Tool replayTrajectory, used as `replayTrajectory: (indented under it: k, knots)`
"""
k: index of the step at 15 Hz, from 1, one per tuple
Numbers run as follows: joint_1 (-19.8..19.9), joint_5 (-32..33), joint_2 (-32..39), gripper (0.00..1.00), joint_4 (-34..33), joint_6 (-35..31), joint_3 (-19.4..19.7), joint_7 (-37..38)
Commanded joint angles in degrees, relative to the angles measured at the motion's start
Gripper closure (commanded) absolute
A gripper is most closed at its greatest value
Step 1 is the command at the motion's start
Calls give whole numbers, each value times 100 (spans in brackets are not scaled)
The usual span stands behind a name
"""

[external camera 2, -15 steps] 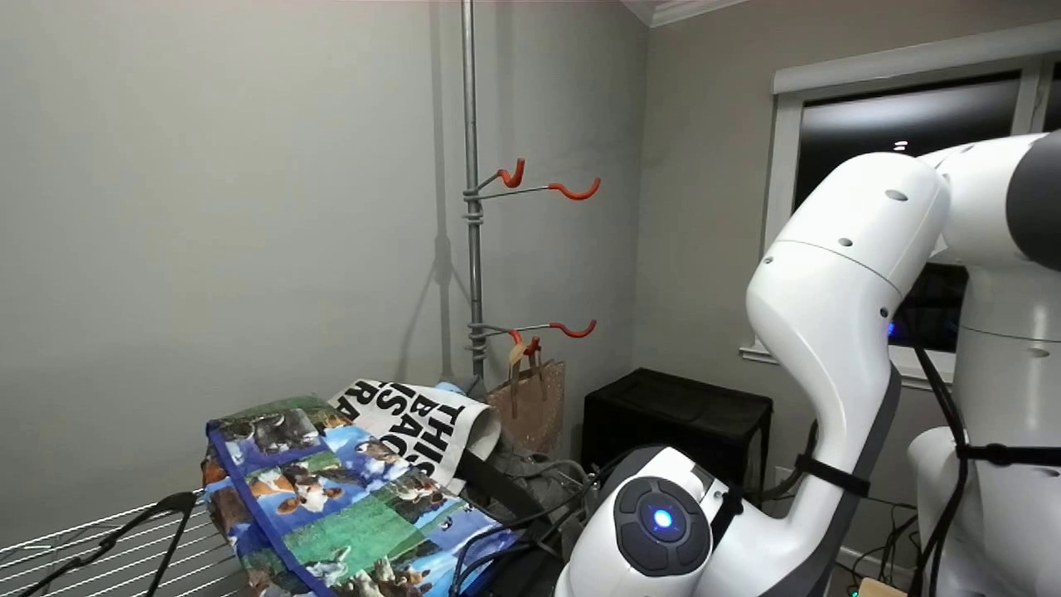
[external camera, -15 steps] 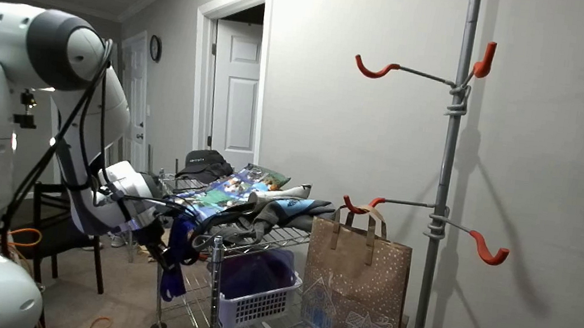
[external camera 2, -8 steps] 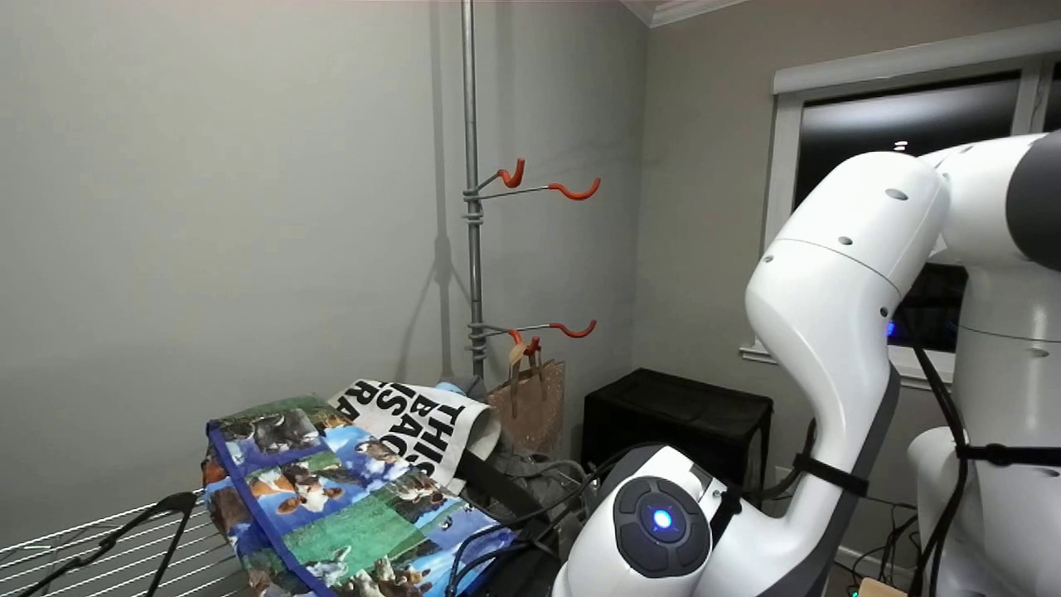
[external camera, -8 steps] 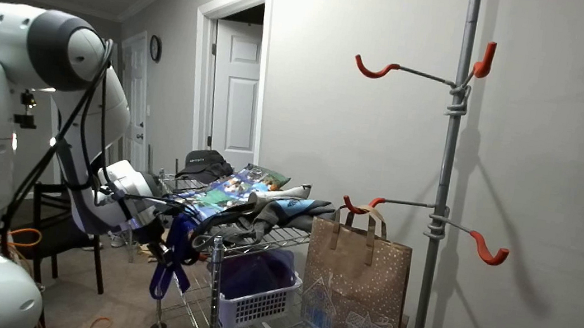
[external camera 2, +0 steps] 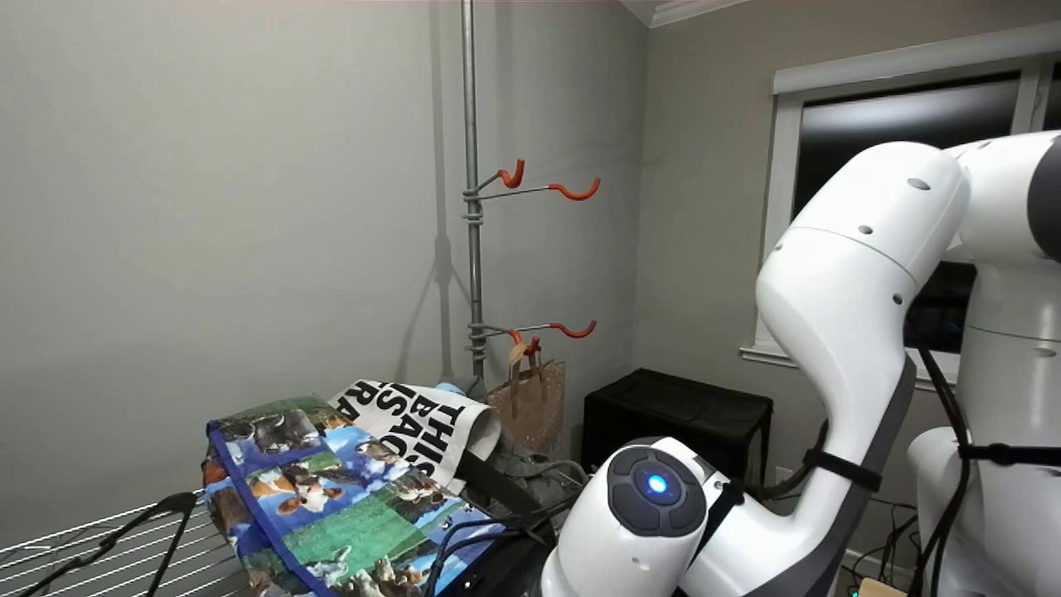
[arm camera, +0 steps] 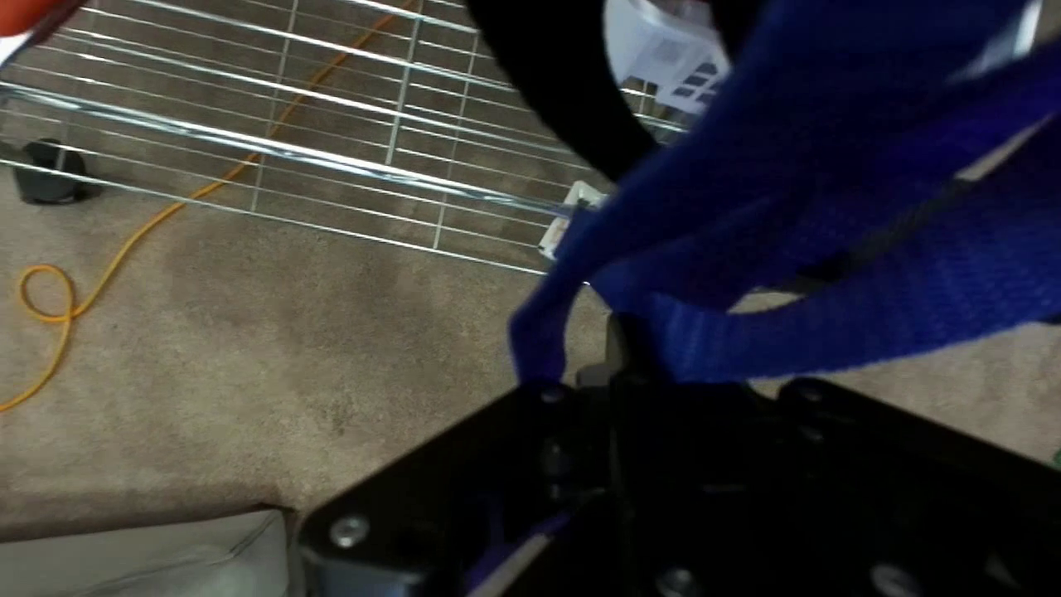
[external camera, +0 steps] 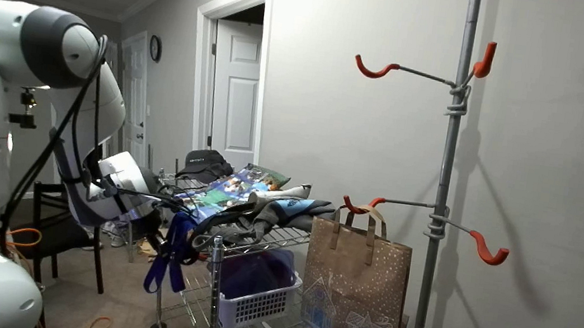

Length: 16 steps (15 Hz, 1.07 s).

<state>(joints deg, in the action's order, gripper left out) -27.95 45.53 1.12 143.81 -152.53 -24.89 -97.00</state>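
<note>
You have the black fingers closed on a flat royal-blue woven strap, and the wrist view shows its folds spreading to both sides of their tips. What that close look leaves out, you get in an exterior view: the strap hangs in loops below the fingers, beside the chrome wire rack. In an exterior view the arm's white wrist sits at the lower edge with the fingers out of sight, yet the blue-and-green cow-print bag and the cream cloth bag with black lettering read clearly there on the rack's top. A white panelled door shows in an exterior view alone, and so does a black cloth-covered box. In both exterior views a brown paper bag hangs from a red-tipped metal hook. Your wrist view looks down on a white slotted plastic basket and, on the beige carpet, an orange cord.
</note>
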Motion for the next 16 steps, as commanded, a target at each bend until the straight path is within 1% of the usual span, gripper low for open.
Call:
replayTrajectory:
  k: [1,3,6,8,10,11,13,16]
  knots:
    - [-111,-1569,-697,100,312,-448,-160,-1081]
    - [-349,-2509,-1029,100,317,-434,-116,-1645]
    - [-788,-3894,-1651,100,292,-188,118,-2498]
    - [-1099,-4401,-1999,100,264,-82,400,-2827]
    - [-1286,-4567,-2339,100,275,-152,647,-2787]
    - [-1326,-4574,-2482,100,268,-198,742,-2614]
    - [-1291,-4541,-2699,100,267,-394,862,-2162]
    - [-1051,-4312,-2933,100,231,-641,895,-1392]
